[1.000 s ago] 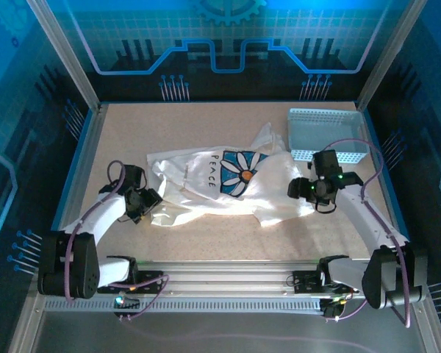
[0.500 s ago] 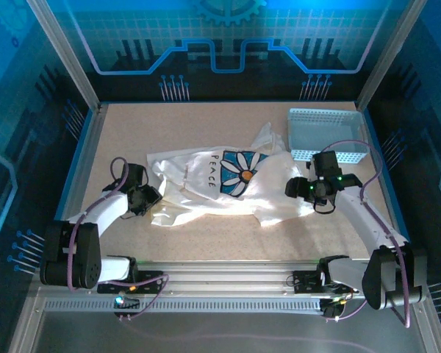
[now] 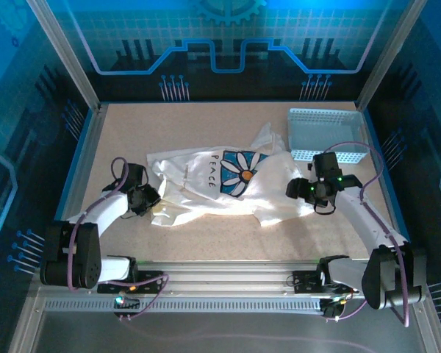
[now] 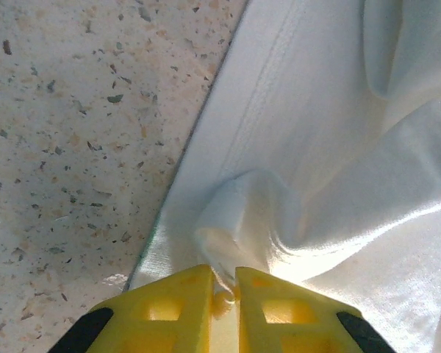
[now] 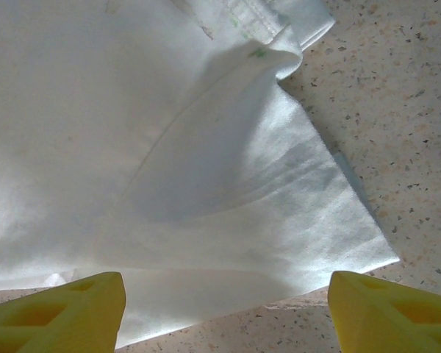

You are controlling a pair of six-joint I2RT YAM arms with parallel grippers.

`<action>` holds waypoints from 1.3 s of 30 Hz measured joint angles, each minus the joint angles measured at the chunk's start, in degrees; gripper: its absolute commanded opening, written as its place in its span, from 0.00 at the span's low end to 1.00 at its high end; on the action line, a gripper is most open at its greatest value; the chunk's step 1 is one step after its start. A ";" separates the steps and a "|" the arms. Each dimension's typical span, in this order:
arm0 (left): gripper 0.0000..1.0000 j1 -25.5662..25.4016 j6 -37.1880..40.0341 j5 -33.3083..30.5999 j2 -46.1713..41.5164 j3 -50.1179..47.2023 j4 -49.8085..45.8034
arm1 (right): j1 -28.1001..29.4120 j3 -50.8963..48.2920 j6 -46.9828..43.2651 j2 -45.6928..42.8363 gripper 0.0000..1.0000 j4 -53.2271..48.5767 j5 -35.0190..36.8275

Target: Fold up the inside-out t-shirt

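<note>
- Left end effector (image 4: 224, 285) is clenched: the yellow jaws stand almost together, with a small bunched tuck of white cloth pinched between them.
- That tuck belongs to the t-shirt (image 4: 316, 147), grabbed right at its hemmed edge, and a stitched seam runs up and away from the grip.
- Just beside the pinch, on the left of the wrist view, lies the bare speckled table (image 4: 73, 110).
- Right end effector (image 5: 226, 294) is released: the yellow jaws stand wide apart, one at each lower corner of its wrist view, with nothing between them but cloth lying below.
- Under it a flat corner of the shirt spreads on the table, with a folded, stitched hem further up.
- From overhead, the shirt lies crumpled across the middle of the table, wider than it is deep, with the left arm at its left end and the right arm over its right end.
- A blue-and-white flower print (image 3: 242, 170) and the dark word PEACE face up near the shirt's middle.
- A pale perforated basket (image 3: 327, 132) sits at the far right, just beside the shirt's upper right edge.
</note>
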 measured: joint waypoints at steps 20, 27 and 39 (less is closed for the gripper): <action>0.00 0.00 0.00 0.90 1.20 0.02 -0.42 | -6.40 -3.17 2.58 6.75 0.71 3.32 0.87; 0.00 0.17 0.00 0.85 0.90 1.22 -1.75 | -6.45 -3.02 2.08 13.05 0.71 5.40 0.46; 0.00 3.63 0.90 0.20 -4.92 4.61 -6.29 | -3.39 -1.99 1.29 15.67 0.11 6.43 0.37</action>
